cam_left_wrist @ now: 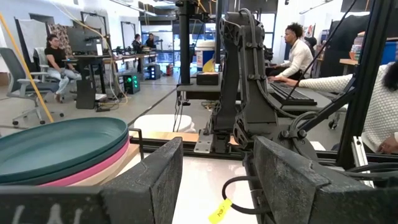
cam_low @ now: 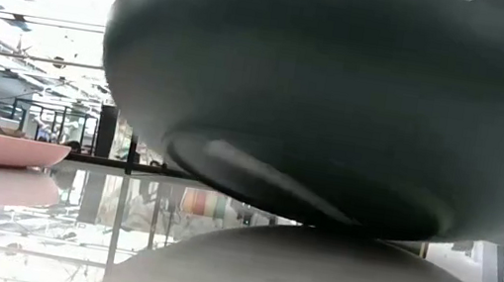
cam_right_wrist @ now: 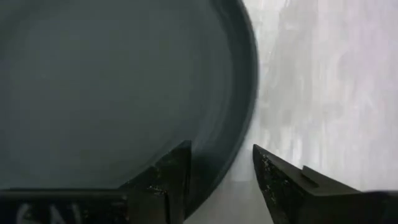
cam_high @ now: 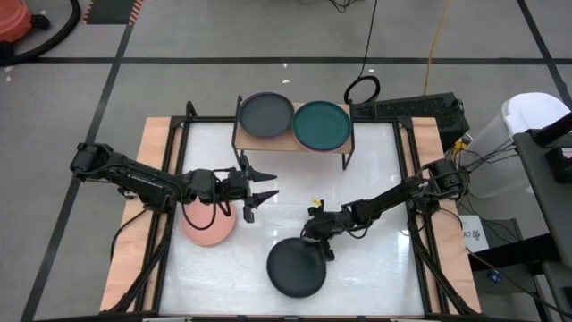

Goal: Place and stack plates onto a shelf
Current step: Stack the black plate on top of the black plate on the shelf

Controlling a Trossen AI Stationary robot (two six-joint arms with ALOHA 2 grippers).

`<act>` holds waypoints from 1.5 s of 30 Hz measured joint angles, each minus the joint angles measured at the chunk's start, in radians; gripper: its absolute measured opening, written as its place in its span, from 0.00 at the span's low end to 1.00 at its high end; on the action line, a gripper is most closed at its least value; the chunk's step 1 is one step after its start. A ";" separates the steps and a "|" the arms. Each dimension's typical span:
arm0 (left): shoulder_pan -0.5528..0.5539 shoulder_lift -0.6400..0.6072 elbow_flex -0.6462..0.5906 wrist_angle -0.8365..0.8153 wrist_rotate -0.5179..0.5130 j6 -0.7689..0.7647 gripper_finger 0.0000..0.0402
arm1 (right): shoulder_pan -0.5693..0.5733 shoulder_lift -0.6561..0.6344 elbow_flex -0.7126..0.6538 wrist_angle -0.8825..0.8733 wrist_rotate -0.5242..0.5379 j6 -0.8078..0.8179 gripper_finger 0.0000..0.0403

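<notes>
Right gripper [cam_right_wrist: 221,180] straddles the far rim of the charcoal plate [cam_high: 296,267] on the table [cam_high: 375,268], jaws narrowly parted and not yet clamped, apparently to lift it toward the shelf [cam_high: 292,140] beyond, while the left gripper [cam_high: 259,198] waits half open.

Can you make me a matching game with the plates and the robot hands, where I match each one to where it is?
Things:
1. teal plate
2. salmon pink plate
3. charcoal plate
4. left gripper

Places:
A. on the white table, under the left arm
B. open in the air, beside the pink plate
C. on the shelf, right-hand stack
D. its rim between the right gripper jaws

Pairs: 1-C, 2-A, 3-D, 4-B
</notes>
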 joint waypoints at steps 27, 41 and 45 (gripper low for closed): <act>0.000 0.000 0.000 0.014 -0.016 0.032 0.51 | -0.088 -0.229 -0.003 -0.041 0.240 -0.230 0.00; -0.204 -0.222 0.001 -0.122 -0.288 0.234 0.51 | -0.441 -0.539 -0.003 0.274 0.487 -0.374 0.00; -0.234 -0.222 0.001 -0.115 -0.292 0.271 0.51 | -0.596 -0.525 0.020 0.472 0.376 -0.311 0.00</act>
